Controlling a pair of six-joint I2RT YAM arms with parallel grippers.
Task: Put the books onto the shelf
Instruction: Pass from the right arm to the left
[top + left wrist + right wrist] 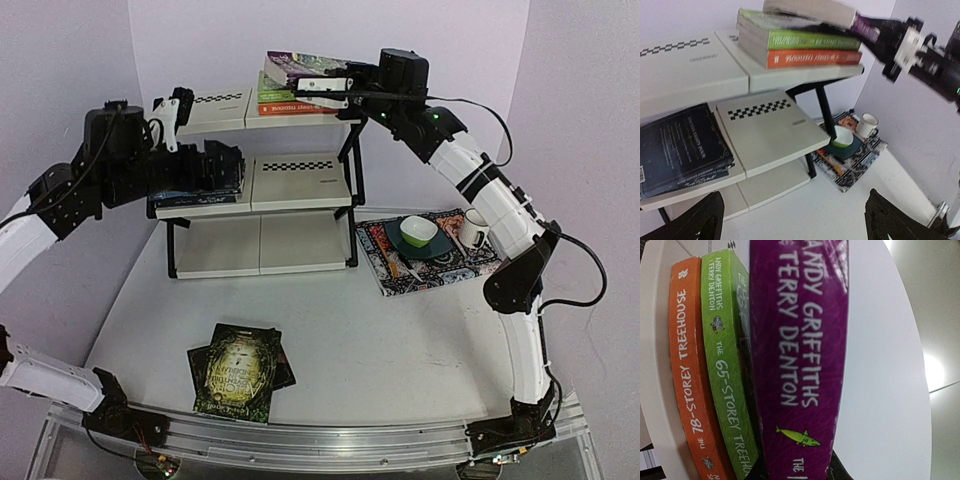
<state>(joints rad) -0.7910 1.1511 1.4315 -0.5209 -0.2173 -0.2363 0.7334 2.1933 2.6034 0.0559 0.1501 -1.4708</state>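
Note:
The shelf (300, 180) (770, 130) stands at the back of the table. On its top right panel an orange book (290, 108) (687, 365) lies under a bright green book (285, 94) (727, 365). My right gripper (345, 90) (796, 472) is shut on a purple book (295, 65) (797, 340), tilted just over that stack. Dark blue books (195, 198) (680, 145) lie on the middle tier's left panel. My left gripper (225, 165) (792, 225) is beside them, open and holding nothing. Dark green-gold books (238, 368) lie on the table in front.
Right of the shelf lies a patterned mat (430, 255) bearing a white-and-green bowl (418, 232) on a dark green plate and a white mug (472, 230). A metal rail (320, 445) runs along the table's near edge. Walls close in on both sides.

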